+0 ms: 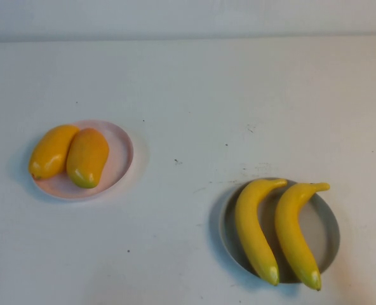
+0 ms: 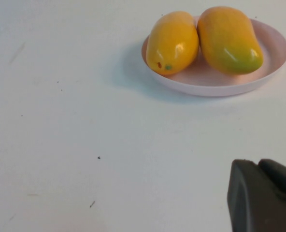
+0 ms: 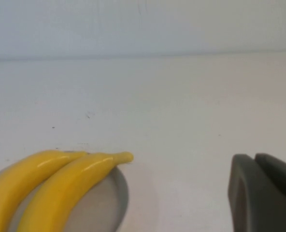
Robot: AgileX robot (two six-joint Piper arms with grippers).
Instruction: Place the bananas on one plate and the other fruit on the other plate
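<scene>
Two yellow bananas (image 1: pixel 258 227) (image 1: pixel 297 232) lie side by side on the grey-blue plate (image 1: pixel 328 225) at the front right. They also show in the right wrist view (image 3: pixel 61 186) on that plate (image 3: pixel 111 203). Two orange-yellow mangoes (image 1: pixel 51 151) (image 1: pixel 86 157) lie on the pale pink plate (image 1: pixel 119 151) at the left, and in the left wrist view (image 2: pixel 173 42) (image 2: pixel 229 38) on that plate (image 2: pixel 273 48). My left gripper (image 2: pixel 259 162) is shut and empty, back from the pink plate. My right gripper (image 3: pixel 255 156) is shut and empty, beside the grey-blue plate. Neither arm shows in the high view.
The white table (image 1: pixel 194 101) ends at a back edge below a pale wall (image 1: pixel 188 19). A few small dark specks (image 1: pixel 177 162) mark the surface between the two plates.
</scene>
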